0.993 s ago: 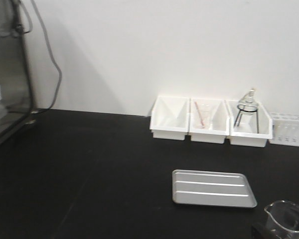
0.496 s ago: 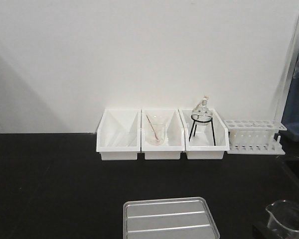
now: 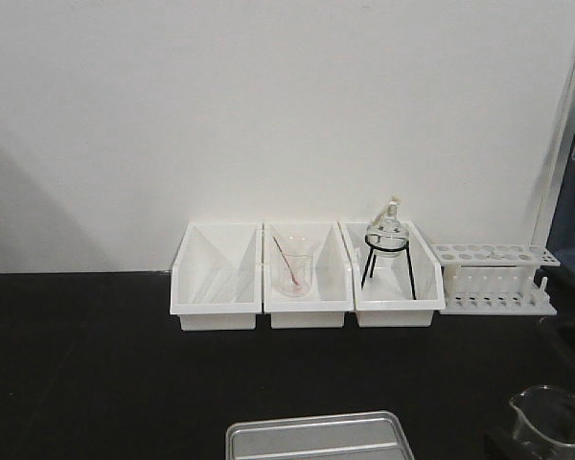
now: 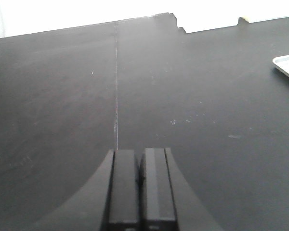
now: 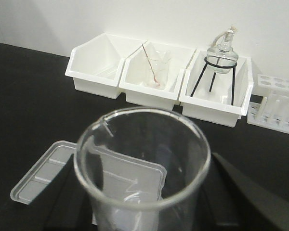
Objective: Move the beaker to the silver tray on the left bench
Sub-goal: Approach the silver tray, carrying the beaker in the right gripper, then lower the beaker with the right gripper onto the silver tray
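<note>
holding the beaker (image 5: 139, 163) in the right gripper (image 5: 149, 216), dark fingers (image 5: 241, 192) either side of the lower wall and closed onto the glass. sits near right in the scene, just right of the silver tray (image 3: 316, 436) and apart from it, not over it yet, above the left bench (image 3: 96, 364). treat as thin clear glass: light, rigid, slick, easy to chip at rim and spout. best hold judged to be on the straight wall below the rim, clear of the spout, modest squeeze, kept upright. looks empty inside. left gripper (image 4: 139, 187) idle, fingers pressed together on nothing, low over the black worktop with a tray corner at far right of its view. nothing seen on the tray where visible. along the far wall, three white bins (image 3: 307, 287) in a row: left one apparently empty, middle holding a clear beaker with a reddish rod (image 3: 292, 268) leaning in it, right holding a round-bottomed flask (image 3: 385, 235) on a black wire stand (image 3: 388, 268). right of those, a white test-tube rack (image 3: 494, 278); can't tell whether any tubes are in it.
</note>
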{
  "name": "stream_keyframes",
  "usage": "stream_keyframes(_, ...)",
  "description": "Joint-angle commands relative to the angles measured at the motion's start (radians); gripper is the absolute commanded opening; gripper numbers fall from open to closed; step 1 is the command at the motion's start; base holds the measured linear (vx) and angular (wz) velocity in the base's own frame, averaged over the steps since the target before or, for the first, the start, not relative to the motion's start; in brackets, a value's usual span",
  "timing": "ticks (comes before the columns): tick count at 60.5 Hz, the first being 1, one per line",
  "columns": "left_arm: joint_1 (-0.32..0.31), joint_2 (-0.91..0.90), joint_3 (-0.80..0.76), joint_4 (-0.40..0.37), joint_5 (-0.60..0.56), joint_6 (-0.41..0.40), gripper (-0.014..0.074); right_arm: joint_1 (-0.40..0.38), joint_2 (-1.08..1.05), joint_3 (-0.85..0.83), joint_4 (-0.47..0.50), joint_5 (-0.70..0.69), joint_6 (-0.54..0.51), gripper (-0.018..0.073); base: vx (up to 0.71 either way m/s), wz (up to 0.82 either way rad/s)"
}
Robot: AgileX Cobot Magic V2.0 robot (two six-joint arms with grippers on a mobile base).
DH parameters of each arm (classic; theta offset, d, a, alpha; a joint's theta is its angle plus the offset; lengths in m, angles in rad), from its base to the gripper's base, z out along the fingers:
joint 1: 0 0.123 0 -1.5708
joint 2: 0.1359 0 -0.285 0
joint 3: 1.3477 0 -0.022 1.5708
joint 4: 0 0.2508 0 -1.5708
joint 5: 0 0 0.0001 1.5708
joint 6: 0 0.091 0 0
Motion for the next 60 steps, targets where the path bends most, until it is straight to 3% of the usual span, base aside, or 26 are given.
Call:
stream_keyframes(1, -0.008, -0.007, 0.02, -0.003, -0.075, -0.002, 0.0001, -0.003, -0.007, -0.033, -0.009, 0.007, 0.002, -0.0011, 0.03, 0.01)
stream_keyframes(34, -0.008, -0.007, 0.02, -0.003, -0.075, -0.002, 0.0001, -0.003, 0.015, -0.033, -0.017, -0.01, 0.002, -0.0011, 0.0, 0.0)
stream_keyframes(43, -0.008, -0.007, 0.02, -0.003, -0.075, -0.002, 0.0001, -0.003, 0.179, -0.051, -0.059, -0.006, 0.024, -0.0011, 0.0, 0.0)
stream_keyframes(52, -0.008, -0.007, 0.02, -0.003, -0.075, -0.002, 0.0001, -0.003, 0.422, -0.15, -0.094, -0.1, 0.09, -0.0011, 0.0, 0.0)
stream_keyframes(60, -0.008, -0.007, 0.02, -0.003, -0.075, -0.002, 0.0001, -0.003, 0.567, -0.269, -0.094, -0.183, 0.089, -0.0011, 0.0, 0.0)
